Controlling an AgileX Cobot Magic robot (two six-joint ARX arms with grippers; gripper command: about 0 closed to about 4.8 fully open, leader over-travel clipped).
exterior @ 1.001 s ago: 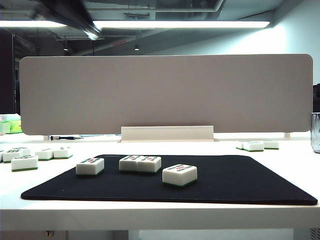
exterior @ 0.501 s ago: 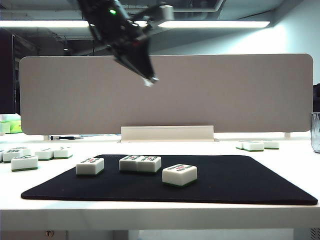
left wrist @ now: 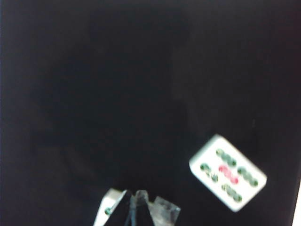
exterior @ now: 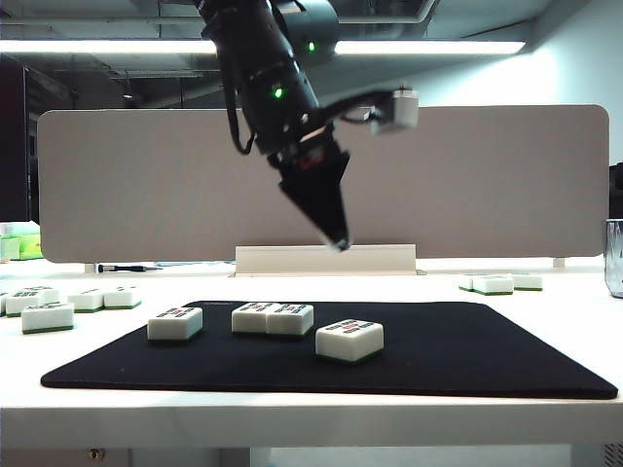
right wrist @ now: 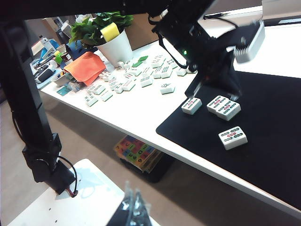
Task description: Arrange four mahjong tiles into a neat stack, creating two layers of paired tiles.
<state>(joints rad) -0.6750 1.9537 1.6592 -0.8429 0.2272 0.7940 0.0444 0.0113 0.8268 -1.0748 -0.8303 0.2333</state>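
Four mahjong tiles, white with green bases, lie face up on the black mat [exterior: 467,355], none on top of another: a single tile [exterior: 175,323] on the left, a touching pair [exterior: 273,318] in the middle and a single tile [exterior: 349,340] nearest the front. My left gripper [exterior: 338,240] hangs shut and empty, pointing down, well above the gap between the pair and the front tile. The left wrist view shows its tips [left wrist: 134,194] over bare mat, with one tile [left wrist: 228,178] off to the right and part of another right beside them. My right gripper [right wrist: 134,197] is shut and empty, off the table.
Spare tiles lie on the white table left of the mat [exterior: 49,316] and at the back right [exterior: 494,284]. A grey partition [exterior: 321,180] stands behind. The right wrist view shows more loose tiles [right wrist: 127,77], a potted plant [right wrist: 110,40] and an orange cloth [right wrist: 87,66].
My left arm has swung from the top left corner down and to the right, and its shut gripper now hangs above the mat's middle. The tiles have not moved.
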